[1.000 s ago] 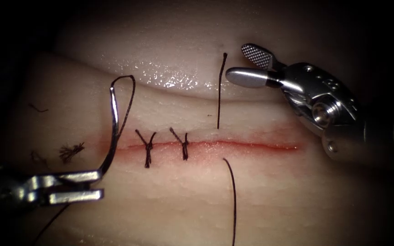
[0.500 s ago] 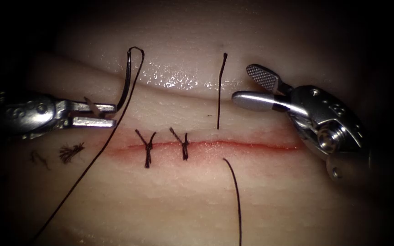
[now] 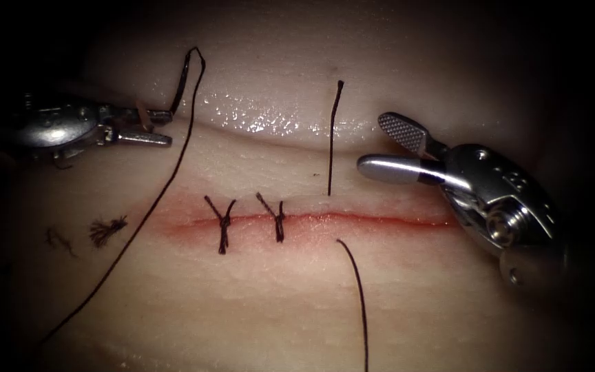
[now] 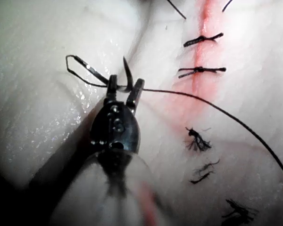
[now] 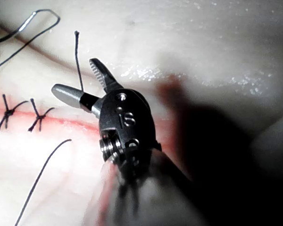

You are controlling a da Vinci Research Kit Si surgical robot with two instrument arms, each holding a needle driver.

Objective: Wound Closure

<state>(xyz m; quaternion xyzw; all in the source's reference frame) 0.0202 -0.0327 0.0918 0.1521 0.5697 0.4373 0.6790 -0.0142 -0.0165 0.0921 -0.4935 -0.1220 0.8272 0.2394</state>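
Note:
My left tool [image 3: 154,128] is at the upper left, well left of the stitches, jaws parted, with the curved needle [image 3: 182,79] caught between them partway along its curve. A short pointed part of the needle [image 4: 126,70] sticks out past the jaws; it is free of the tissue. Thread [image 3: 147,213] runs from the needle's tail down to the lower left. My right tool [image 3: 373,141] hangs open above the cut's [image 3: 380,220] right part and holds nothing. A short thread end [image 3: 334,138] stands up just left of its jaws. Another strand [image 3: 357,289] leaves the near edge.
Two tied stitches [image 3: 223,224] [image 3: 277,217] cross the left half of the cut, with red fluid along it. Frayed cut ends of thread [image 3: 108,229] lie on the tissue [image 3: 449,310] left of the cut. A wet ridge [image 3: 263,120] runs behind it.
My left tool has carried the needle from the lower left up to the upper left, and the thread trails after it. My right tool has sunk slightly, still open.

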